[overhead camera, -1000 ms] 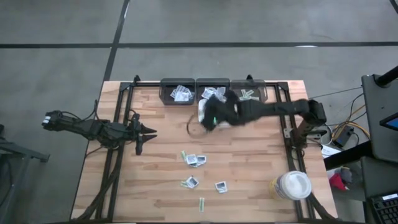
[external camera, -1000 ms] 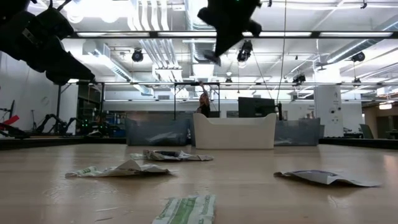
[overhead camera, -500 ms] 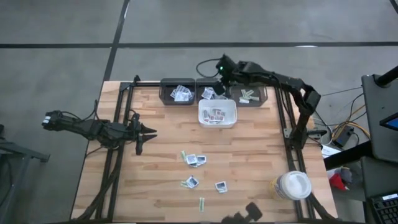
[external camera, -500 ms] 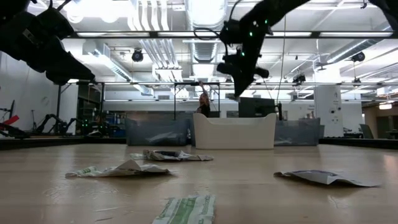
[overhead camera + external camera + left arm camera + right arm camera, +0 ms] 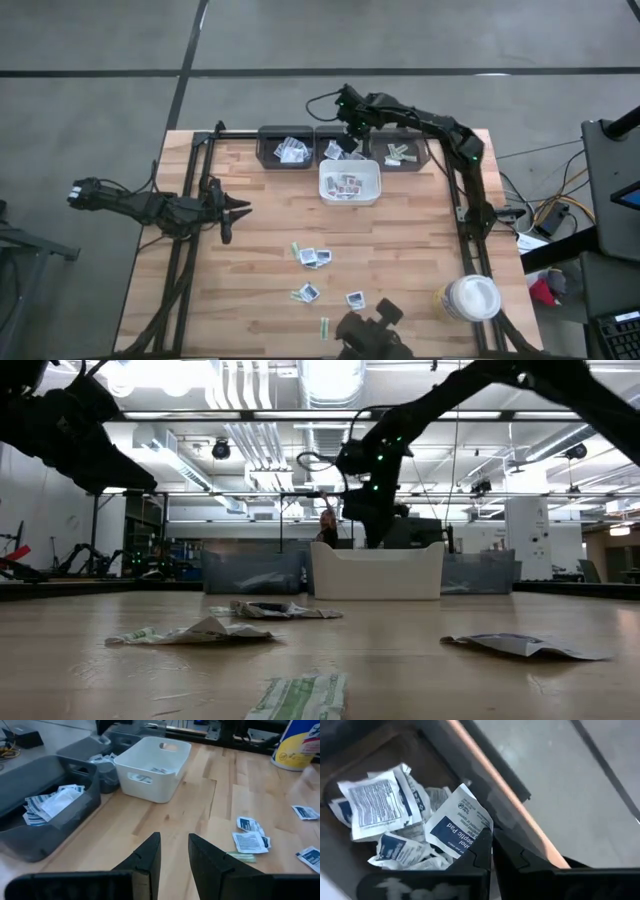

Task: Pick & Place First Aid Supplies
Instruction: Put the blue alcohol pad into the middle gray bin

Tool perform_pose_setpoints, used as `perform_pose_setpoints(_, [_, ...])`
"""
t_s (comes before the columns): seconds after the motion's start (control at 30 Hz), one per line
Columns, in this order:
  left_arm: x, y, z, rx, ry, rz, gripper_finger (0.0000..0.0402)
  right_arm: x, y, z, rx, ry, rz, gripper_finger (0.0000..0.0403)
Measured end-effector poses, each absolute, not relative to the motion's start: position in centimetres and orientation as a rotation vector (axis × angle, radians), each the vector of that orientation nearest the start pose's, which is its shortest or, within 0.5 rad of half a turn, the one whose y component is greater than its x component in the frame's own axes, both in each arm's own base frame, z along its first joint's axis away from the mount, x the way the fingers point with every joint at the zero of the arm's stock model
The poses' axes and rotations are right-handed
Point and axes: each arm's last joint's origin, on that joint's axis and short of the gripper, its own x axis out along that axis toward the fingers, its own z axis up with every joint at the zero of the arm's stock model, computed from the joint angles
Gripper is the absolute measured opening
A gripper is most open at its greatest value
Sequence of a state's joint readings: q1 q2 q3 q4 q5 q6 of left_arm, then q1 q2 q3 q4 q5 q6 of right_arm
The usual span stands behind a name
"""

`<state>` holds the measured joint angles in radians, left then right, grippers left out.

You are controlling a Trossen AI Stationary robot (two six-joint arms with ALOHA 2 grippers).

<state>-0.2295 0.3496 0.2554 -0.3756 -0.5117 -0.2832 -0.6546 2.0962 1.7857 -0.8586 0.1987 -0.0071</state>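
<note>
1. Above the middle dark bin (image 5: 341, 147) at the bench's far edge, the right end effector (image 5: 349, 137) hangs with its fingers pinched shut on a white packet with a blue panel (image 5: 456, 828).
2. That gripped packet sits over a heap of similar packets (image 5: 382, 810) lying inside the bin, as the right wrist view shows.
3. 3 dark bins stand in a row along the far edge: the left bin (image 5: 287, 148) holds white and blue packets, the right bin (image 5: 401, 150) holds pale strips.
4. Just in front of the middle bin is the white tray (image 5: 350, 183), with a few small packets inside.
5. At the bench's left side, the left end effector (image 5: 233, 210) hovers with its 2 fingers slightly parted and nothing between them.
6. Loose packets (image 5: 315, 258) lie near the bench's middle, with more (image 5: 308, 293) closer to the near edge, and a narrow greenish strip (image 5: 325, 326) beside them.
7. A round white-lidded jar (image 5: 471, 297) stands at the near right corner of the bench (image 5: 260, 250).
</note>
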Motion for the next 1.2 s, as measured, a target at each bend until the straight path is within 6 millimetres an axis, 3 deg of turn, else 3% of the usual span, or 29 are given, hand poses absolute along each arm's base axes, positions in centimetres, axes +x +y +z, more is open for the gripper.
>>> perform_pose_setpoints(0.17, [10.5, -1.0, 18.9, -0.105, 0.394, 0.341, 0.0094, 35.9, -28.2, 21.7, 0.272, 1.302, -0.699, 0.0008])
perform_pose_setpoints(0.43, [10.5, -1.0, 18.9, -0.084, 0.397, 0.338, 0.0094, 37.6, -29.3, 21.2, 0.283, 1.358, -0.584, 0.0011])
perform_pose_setpoints(0.73, [10.5, -1.0, 18.9, -0.088, 0.397, 0.338, 0.0094, 38.0, -29.5, 22.1, 0.269, 1.357, -0.574, 0.0066])
perform_pose_setpoints(0.97, [10.5, -1.0, 18.9, -0.084, 0.397, 0.338, 0.0094, 36.6, -27.7, 26.3, 0.367, 1.425, -0.606, 0.0092])
perform_pose_setpoints(1.07, [10.5, -1.0, 18.9, -0.084, 0.397, 0.338, 0.0094, 35.6, -25.6, 28.0, 0.502, 1.471, -0.578, 0.0092])
perform_pose_setpoints(1.2, [10.5, -1.0, 18.8, -0.083, 0.399, 0.338, 0.0094, 35.4, -22.1, 31.0, 0.675, 1.349, -0.463, 0.0086])
